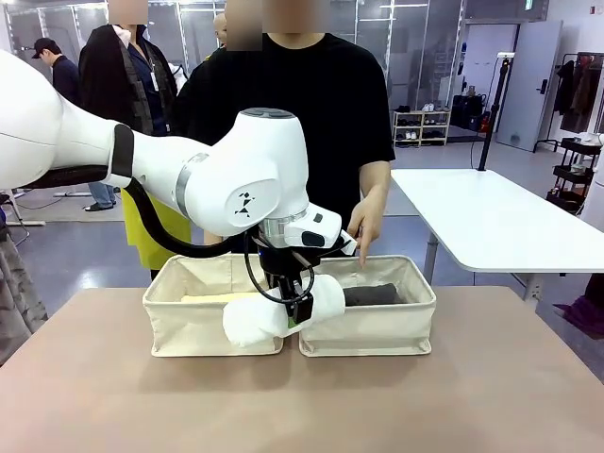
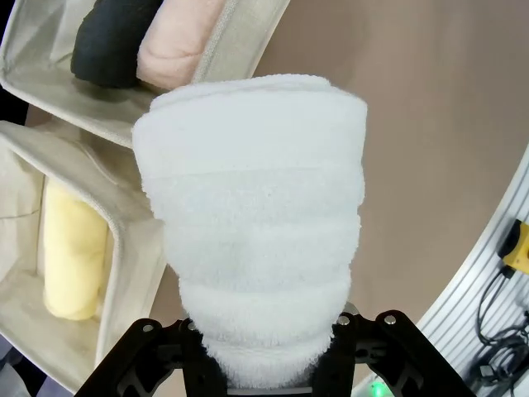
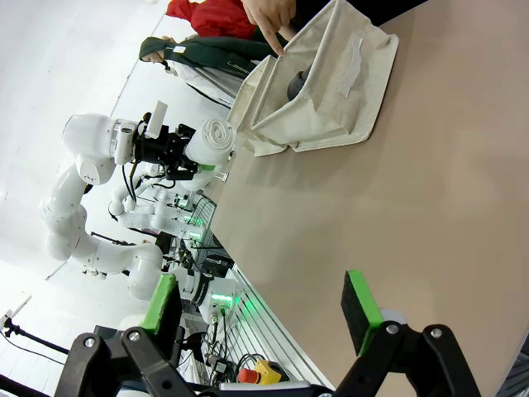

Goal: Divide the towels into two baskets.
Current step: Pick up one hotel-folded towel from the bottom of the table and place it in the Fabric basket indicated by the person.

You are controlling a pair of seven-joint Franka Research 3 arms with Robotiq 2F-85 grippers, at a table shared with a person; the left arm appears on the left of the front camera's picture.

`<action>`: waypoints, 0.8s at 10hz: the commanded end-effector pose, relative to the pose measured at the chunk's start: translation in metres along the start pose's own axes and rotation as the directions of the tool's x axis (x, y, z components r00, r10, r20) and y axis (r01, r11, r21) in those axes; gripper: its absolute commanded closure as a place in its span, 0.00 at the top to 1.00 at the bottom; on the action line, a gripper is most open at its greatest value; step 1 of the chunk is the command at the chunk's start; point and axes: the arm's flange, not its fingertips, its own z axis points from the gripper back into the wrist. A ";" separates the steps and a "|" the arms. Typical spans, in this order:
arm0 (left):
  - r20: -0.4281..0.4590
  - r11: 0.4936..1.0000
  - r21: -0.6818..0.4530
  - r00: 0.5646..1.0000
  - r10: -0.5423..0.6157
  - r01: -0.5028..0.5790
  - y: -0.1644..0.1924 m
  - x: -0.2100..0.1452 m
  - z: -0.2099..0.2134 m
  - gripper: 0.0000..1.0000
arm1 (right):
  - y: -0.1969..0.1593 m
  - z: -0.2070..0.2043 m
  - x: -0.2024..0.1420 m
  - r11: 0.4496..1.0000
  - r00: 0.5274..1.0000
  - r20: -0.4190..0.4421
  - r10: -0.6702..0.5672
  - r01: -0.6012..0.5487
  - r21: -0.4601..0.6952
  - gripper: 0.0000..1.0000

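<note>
My left gripper (image 1: 295, 319) is shut on the white towel (image 1: 281, 312), a thick roll held level just in front of the seam between the two cream baskets. In the left wrist view the white towel (image 2: 256, 231) rises from between the fingers (image 2: 361, 343). The left basket (image 1: 165, 326) holds the yellow towel (image 1: 217, 297), seen too as a yellow towel (image 2: 73, 256). The right basket (image 1: 415, 321) holds the dark grey towel (image 1: 371, 294); the wrist view shows the grey towel (image 2: 111, 41) beside the pinkish-beige towel (image 2: 178, 45). My right gripper (image 3: 264, 306) stands open over bare table.
A person stands behind the baskets, one hand (image 1: 365, 222) pointing down at the right basket's far rim. A white table (image 1: 500, 222) stands at the far right. The brown tabletop (image 1: 302, 406) in front of the baskets is free.
</note>
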 end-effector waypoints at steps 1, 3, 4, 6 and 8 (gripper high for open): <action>0.000 1.000 -0.001 1.000 -0.002 0.002 0.000 0.001 0.000 0.37 | 0.005 0.000 0.000 1.000 1.000 0.002 -0.026 0.026 -0.002 0.98; 0.092 0.956 0.045 0.952 -0.292 0.289 0.036 0.026 0.011 0.37 | 0.005 0.000 0.000 1.000 1.000 0.002 -0.026 0.026 -0.002 0.98; 0.043 0.928 0.031 0.927 -0.373 0.372 0.042 0.039 0.013 0.37 | 0.005 0.000 0.000 1.000 1.000 0.002 -0.026 0.026 -0.002 0.98; -0.032 0.862 0.061 0.864 -0.502 0.504 0.038 0.066 0.016 0.37 | 0.005 0.000 0.000 1.000 1.000 0.002 -0.026 0.026 -0.002 0.98; -0.009 0.840 0.101 0.845 -0.535 0.533 0.038 0.104 0.009 0.37 | 0.005 0.000 0.000 1.000 1.000 0.002 -0.026 0.026 -0.002 0.98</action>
